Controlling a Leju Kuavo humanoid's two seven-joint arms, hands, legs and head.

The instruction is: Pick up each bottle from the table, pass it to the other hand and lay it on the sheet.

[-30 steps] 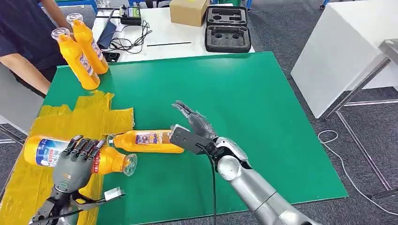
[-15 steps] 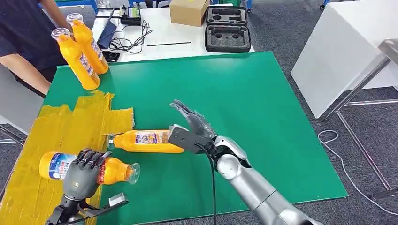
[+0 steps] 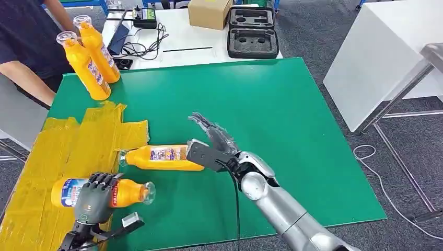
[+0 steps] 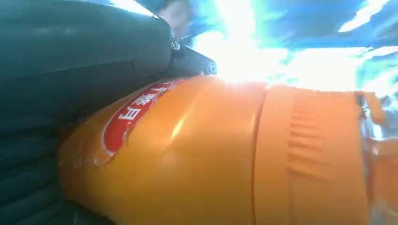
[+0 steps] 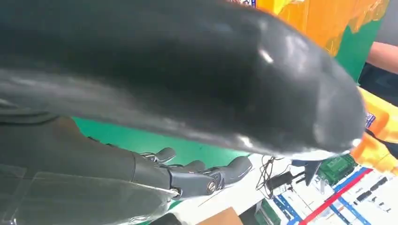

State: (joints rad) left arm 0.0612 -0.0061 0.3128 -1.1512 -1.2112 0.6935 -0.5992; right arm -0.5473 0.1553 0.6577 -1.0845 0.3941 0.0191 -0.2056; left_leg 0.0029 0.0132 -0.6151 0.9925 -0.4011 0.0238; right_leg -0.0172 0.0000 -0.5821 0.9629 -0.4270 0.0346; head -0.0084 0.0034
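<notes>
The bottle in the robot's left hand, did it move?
Yes. The bottle in the left hand moved down toward the yellow sheet.

You can see a red label with white Chinese characters on the orange bottle (image 4: 197,159) at left of centre in the left wrist view; the strokes are too blurred to read. Labels on the other bottles are too small to make out.

An orange bottle (image 3: 107,192) with a blue-and-white label is gripped by the dark grey left hand (image 3: 93,197). A yellow sheet (image 3: 62,151) is seen beneath that hand, on a green table (image 3: 271,104). Beside the silver-armed right hand (image 3: 211,146), a second orange bottle (image 3: 162,157) is seen.
</notes>
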